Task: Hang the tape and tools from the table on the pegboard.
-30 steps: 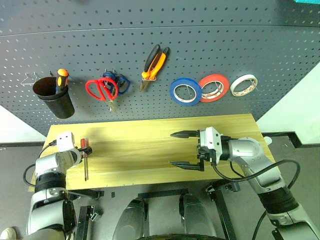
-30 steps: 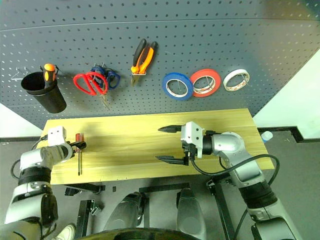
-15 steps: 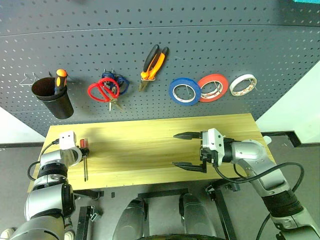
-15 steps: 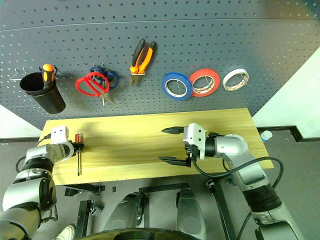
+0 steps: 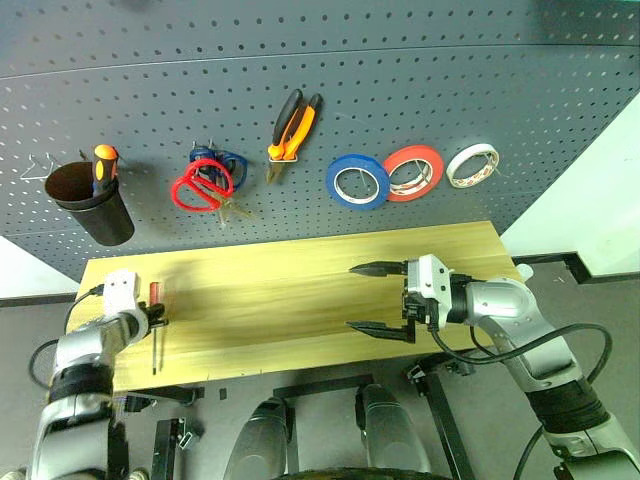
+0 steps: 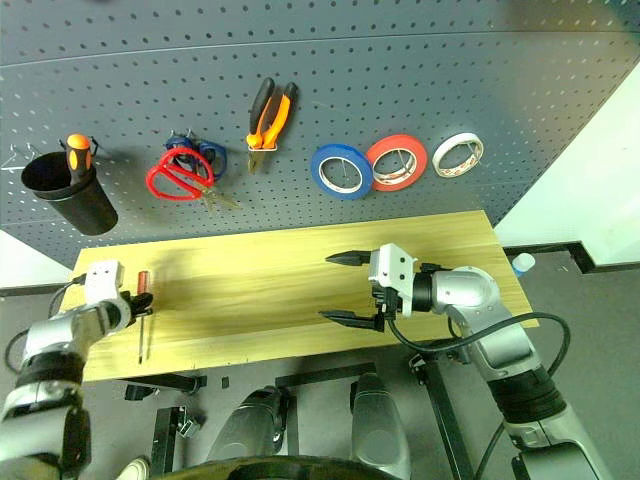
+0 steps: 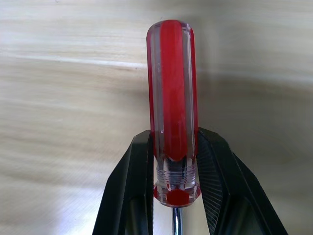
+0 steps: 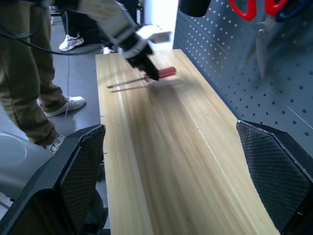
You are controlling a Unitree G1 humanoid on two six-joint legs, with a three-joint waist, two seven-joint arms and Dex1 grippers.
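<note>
Where head views blur, left claw (image 7: 173, 196) pinching screwdriver (image 7: 172, 98) handle.

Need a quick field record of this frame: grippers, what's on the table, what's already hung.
left gripper: shut on the small red-handled screwdriver, at the handle's base
screwdriver: lying on the light wooden table, near its left end
right gripper: open, holds nothing, over the table's right half
dark grey pegboard: carries the blue tape roll, orange-and-black pliers, red-handled scissors
also hung: red tape roll, white tape roll, black cup
left to hang: screwdriver
</note>
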